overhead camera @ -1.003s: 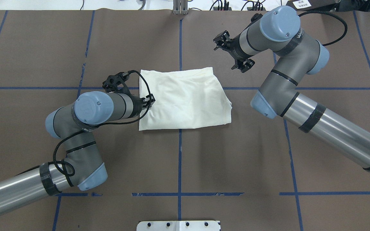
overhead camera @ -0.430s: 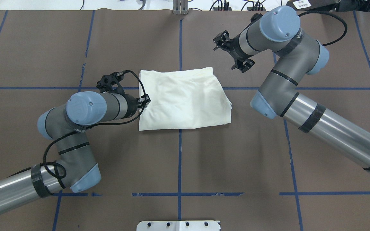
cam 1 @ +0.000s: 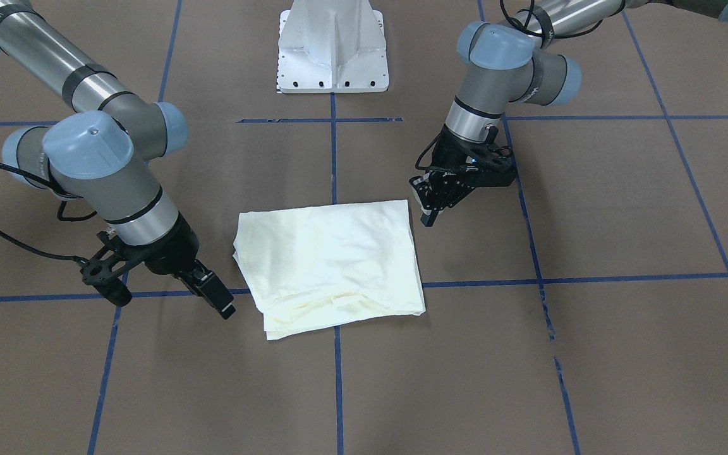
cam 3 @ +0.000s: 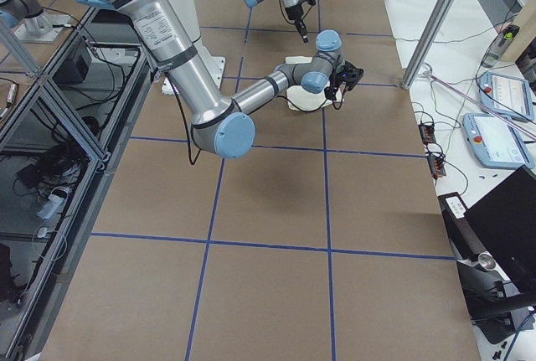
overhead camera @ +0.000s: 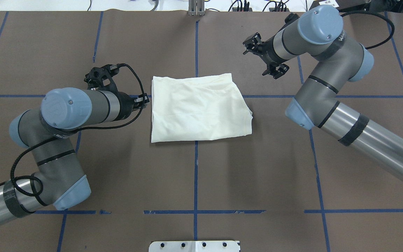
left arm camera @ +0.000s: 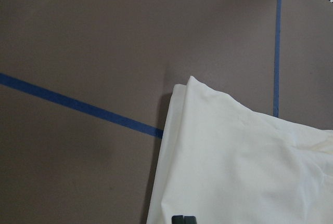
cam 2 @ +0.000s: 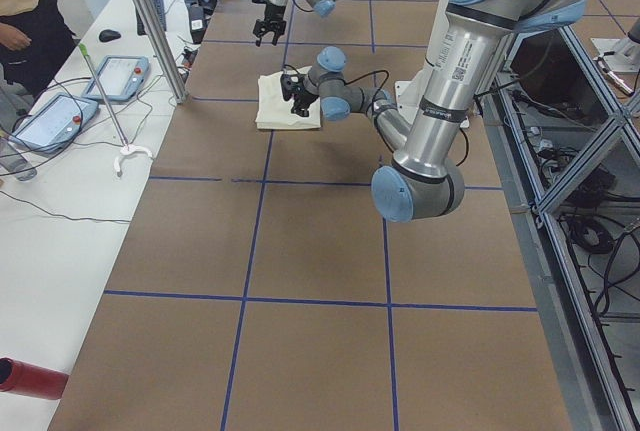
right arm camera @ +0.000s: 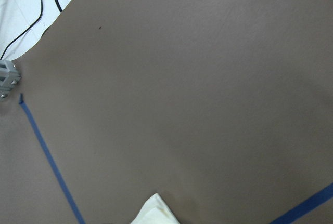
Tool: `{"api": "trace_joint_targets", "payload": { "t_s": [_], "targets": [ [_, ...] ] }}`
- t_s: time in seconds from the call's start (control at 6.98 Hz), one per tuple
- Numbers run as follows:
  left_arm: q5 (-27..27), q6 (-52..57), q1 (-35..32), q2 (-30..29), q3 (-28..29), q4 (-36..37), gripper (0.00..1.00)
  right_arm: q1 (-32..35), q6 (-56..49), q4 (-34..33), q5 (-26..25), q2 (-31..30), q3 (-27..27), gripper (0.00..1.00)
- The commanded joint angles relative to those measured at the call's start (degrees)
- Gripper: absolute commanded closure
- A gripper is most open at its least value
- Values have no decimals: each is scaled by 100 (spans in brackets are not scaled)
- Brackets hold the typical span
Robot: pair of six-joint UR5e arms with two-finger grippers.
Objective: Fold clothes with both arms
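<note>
shirt (overhead camera: 198, 108) lies folded flat mid-surface (overhead camera: 257, 175), held by nothing. soft, light, limp, prob. slides. left tool (overhead camera: 145, 100), pads together, just off its 9 o'clock edge. right tool (overhead camera: 276, 71) at 1 o'clock, apart, fully open. best pinch corners thru all layers.

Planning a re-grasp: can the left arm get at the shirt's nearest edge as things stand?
Probably yes. The left hand hangs just beside the shirt, not touching it; only brown table lies between them.
</note>
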Motion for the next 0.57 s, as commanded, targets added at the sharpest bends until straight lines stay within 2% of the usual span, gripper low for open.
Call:
{"api": "trace_joint_targets", "payload": {
  "t_s": [0.0, 0.29, 0.43],
  "targets": [
    [-954, 1274, -802, 697, -442, 68, 100, 389, -1546, -7, 182, -956, 541, 0],
    [-2143, 3180, -2147, 1410, -533, 68, 100, 1527, -2795, -7, 1345, -1502, 613, 0],
    [-2627, 4078, -2745, 1726, -498, 59, 100, 2038, -3882, -7, 1639, -2028, 665, 0]
  ]
}}
